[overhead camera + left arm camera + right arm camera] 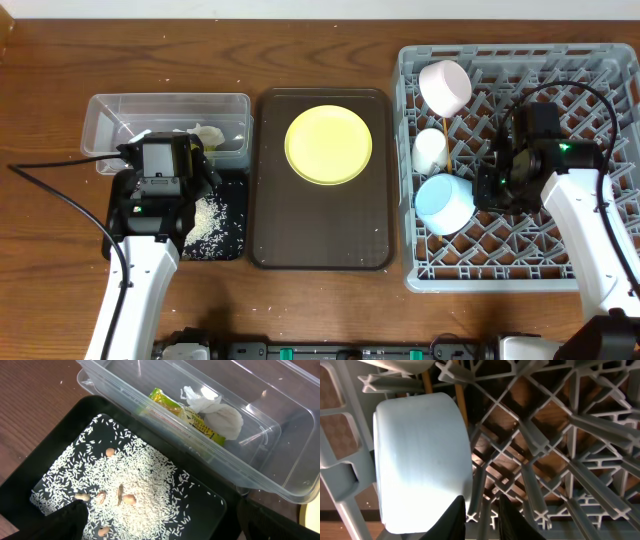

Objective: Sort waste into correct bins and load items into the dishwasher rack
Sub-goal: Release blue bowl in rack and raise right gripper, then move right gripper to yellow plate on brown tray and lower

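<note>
blue bowl (443, 203) stands on edge in the rack (520, 55). right hand (482, 507) is nearly closed at its rim; whether it grips, i cannot tell. seat the bowl between pegs, then lift straight out. left hand (165, 522) gapes wide, empty.

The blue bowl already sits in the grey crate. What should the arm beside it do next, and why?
Probably lift the right gripper clear of the light blue bowl: it already rests among the pegs of the rack, while the yellow plate sits unloaded on the brown tray.
</note>
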